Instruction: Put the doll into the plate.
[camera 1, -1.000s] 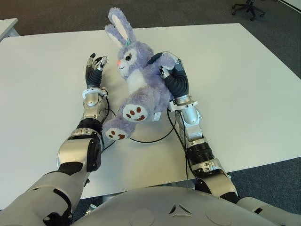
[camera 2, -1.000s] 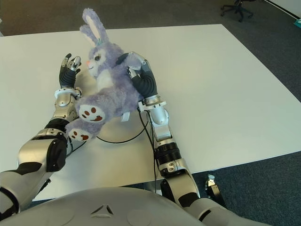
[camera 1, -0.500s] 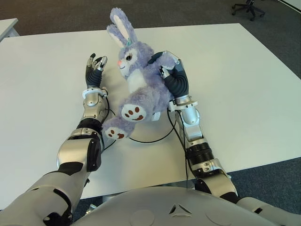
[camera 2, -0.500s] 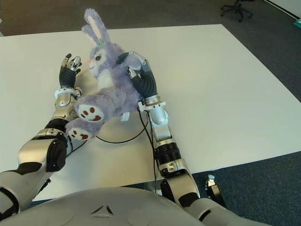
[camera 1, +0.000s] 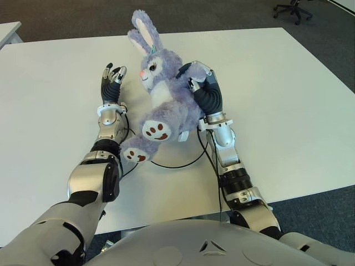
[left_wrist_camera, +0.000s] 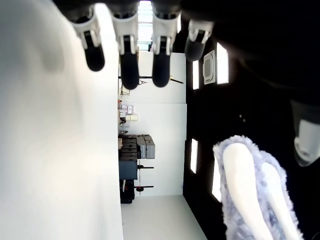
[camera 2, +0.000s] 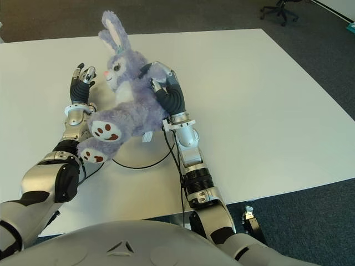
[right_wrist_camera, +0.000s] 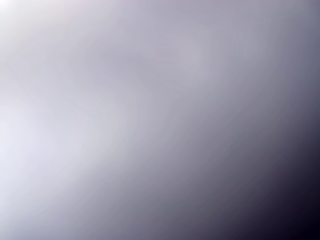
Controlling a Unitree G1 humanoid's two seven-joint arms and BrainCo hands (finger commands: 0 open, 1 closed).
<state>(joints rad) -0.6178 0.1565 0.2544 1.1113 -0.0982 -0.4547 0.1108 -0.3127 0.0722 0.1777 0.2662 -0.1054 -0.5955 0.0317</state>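
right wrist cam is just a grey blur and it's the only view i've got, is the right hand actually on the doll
Observer: Yes. In the eye views the right hand is closed on the purple bunny doll, gripping its arm from the robot's right.
Operator: where's the left hand
Observer: The left hand shows to the left of the doll, next to its face. Its fingers are open and straight, and it holds nothing.
Operator: can you see the plate
Observer: Not for certain. Nothing stands out on the white table, and the doll hides the part between the hands.
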